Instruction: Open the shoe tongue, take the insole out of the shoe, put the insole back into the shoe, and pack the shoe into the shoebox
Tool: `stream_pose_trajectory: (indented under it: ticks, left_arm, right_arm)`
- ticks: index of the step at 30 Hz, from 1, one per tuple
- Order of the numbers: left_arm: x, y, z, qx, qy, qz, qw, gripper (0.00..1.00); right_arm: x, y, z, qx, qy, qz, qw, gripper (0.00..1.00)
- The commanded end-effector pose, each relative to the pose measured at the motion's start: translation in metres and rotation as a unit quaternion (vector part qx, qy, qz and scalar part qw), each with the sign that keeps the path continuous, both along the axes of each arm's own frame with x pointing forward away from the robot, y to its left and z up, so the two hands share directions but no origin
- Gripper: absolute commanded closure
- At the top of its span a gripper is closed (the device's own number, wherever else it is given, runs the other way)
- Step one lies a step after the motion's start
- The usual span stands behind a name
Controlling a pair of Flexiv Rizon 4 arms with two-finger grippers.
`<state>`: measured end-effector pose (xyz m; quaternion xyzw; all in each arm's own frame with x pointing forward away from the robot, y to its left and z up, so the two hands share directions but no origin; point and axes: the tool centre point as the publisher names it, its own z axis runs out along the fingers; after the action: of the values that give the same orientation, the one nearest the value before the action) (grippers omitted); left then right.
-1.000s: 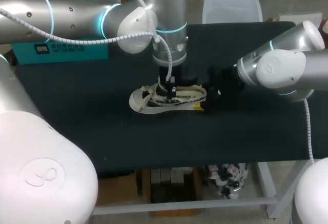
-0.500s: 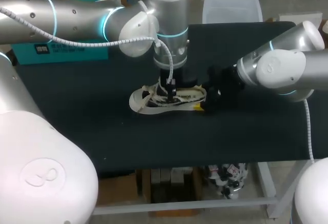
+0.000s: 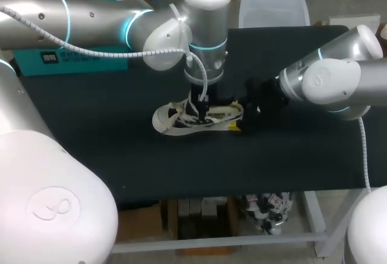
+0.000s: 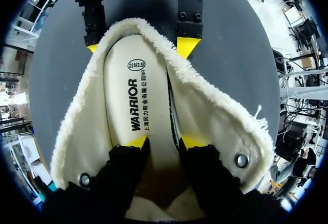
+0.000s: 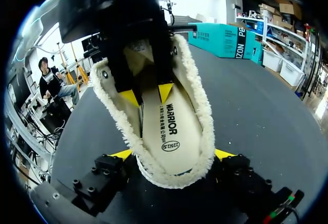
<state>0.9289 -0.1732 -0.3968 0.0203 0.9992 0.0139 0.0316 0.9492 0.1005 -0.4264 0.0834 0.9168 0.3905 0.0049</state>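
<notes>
Left claw (image 4: pixel 164 142) inside shoe (image 4: pixel 215 116), black table (image 3: pixel 91 137)

On the black tabletop (image 3: pixel 103 143) we see a white shoe (image 3: pixel 175 123) lying with its toe toward our left side. Our left gripper (image 3: pixel 201 108) points straight down into its opening, and our right gripper (image 3: pixel 239 119) sits at its heel.
</notes>
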Motion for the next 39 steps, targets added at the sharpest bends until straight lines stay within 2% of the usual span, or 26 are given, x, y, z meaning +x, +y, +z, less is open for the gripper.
stream_pose_trajectory:
  ticks: [1, 11, 23, 29, 39]
  left_arm:
    - [-0.006, 0.0, -0.033, 0.002, -0.011, 0.007, 1.0, 0.58]
    - [0.009, 0.003, -0.049, -0.002, -0.024, 0.032, 0.999, 0.57]
    - [0.027, 0.005, -0.065, 0.004, -0.056, 0.039, 0.998, 0.56]
    - [0.036, 0.007, -0.075, 0.005, -0.059, 0.042, 0.997, 0.58]
    - [0.056, 0.006, -0.081, 0.003, -0.071, 0.046, 0.996, 0.58]
  right_arm:
    - [0.003, -0.003, -0.003, 0.002, 0.001, 0.0, 1.0, 1.0]
    - [0.003, -0.003, -0.003, 0.002, 0.001, 0.0, 1.0, 1.0]
    - [0.003, -0.003, -0.003, 0.002, 0.001, 0.0, 1.0, 1.0]
    - [0.003, -0.003, -0.003, 0.002, 0.001, 0.0, 1.0, 1.0]
    - [0.003, -0.003, -0.003, 0.002, 0.001, 0.0, 1.0, 1.0]
